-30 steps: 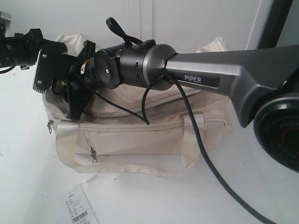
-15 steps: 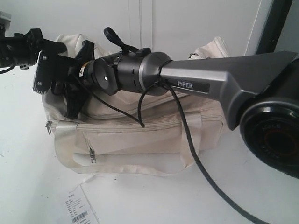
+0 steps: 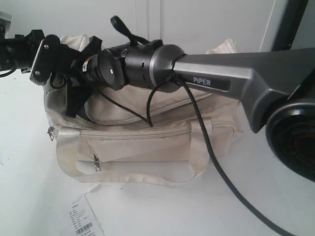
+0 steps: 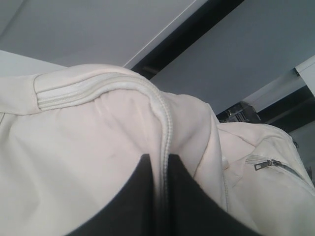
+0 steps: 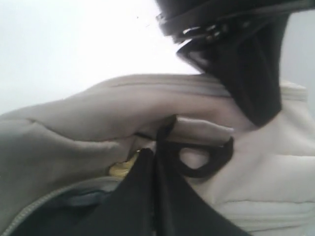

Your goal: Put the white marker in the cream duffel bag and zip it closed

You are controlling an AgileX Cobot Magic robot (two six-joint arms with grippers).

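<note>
Though crowded at its far-left end, bag (image 3: 147, 147) has room nearby

We see the bag on the table (image 3: 29, 187), right gripper clenched at its top zip edge; on what, we cannot tell. Left gripper sits clenched just beside, on nothing. Near and left, table lies open save a tag (image 3: 83, 220).

Looks like a robotics lab bench: smooth white tabletop (image 3: 29, 196), plain white wall panels (image 3: 197, 19), grey metal robot arm (image 3: 236, 78) lettered "PIPER".

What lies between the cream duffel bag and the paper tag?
Between cream duffel bag and paper tag, only bare white table, in the exterior view.
</note>
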